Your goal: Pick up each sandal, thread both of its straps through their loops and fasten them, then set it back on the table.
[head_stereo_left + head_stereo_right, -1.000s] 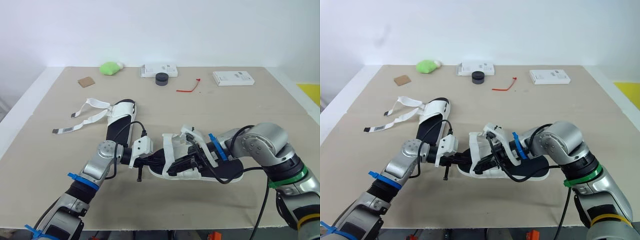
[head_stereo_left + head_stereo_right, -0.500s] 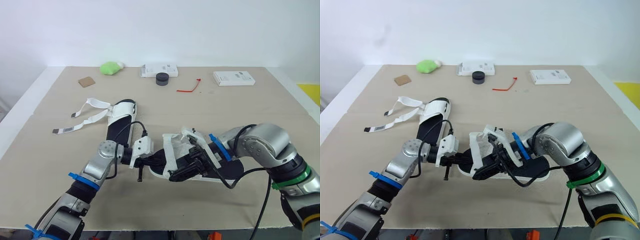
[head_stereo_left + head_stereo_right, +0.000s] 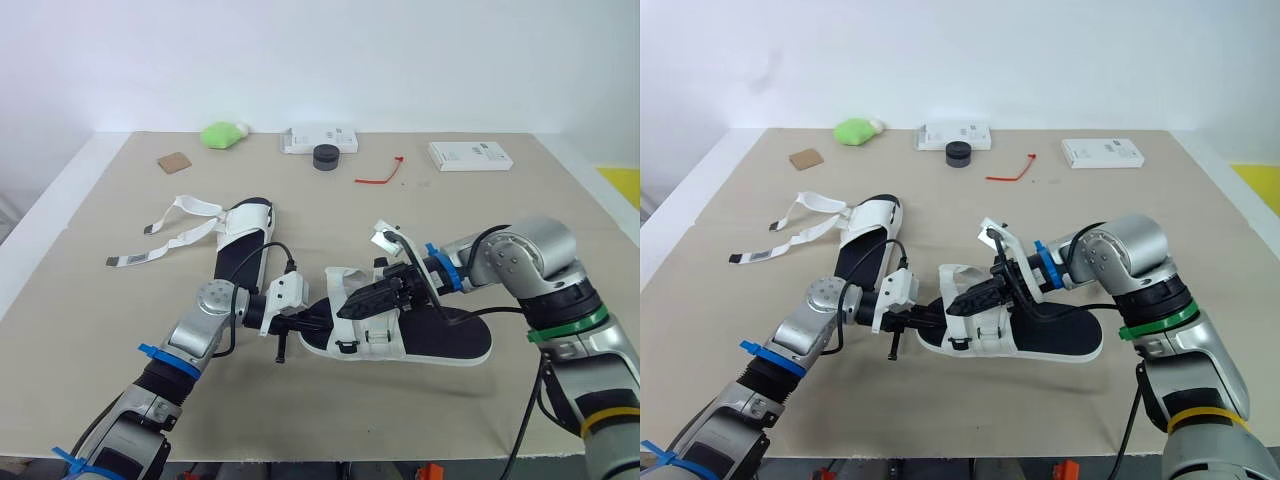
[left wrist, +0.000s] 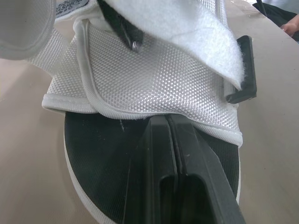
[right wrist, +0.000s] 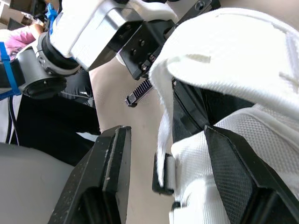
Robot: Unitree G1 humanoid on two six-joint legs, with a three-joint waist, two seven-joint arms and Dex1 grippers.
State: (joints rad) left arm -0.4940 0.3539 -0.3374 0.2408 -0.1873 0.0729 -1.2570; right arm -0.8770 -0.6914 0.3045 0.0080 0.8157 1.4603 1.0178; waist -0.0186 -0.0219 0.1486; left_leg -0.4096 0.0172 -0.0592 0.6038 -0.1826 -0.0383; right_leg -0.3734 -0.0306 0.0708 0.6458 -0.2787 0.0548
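A robotics test lab is suggested. A large table topped with pale beige board (image 3: 480,230) is set against a bare white wall (image 3: 400,60), and props are laid out around a black round puck (image 3: 324,157): a flat white box (image 3: 300,139) is placed just behind it, a soft green lump (image 3: 221,135) to its left, a brown cardboard square (image 3: 173,162) farther left, a red plastic tie (image 3: 380,176) to its right, a second flat white box (image 3: 470,156) farther right. Yellow floor marking (image 3: 622,185) is seen far right of it.
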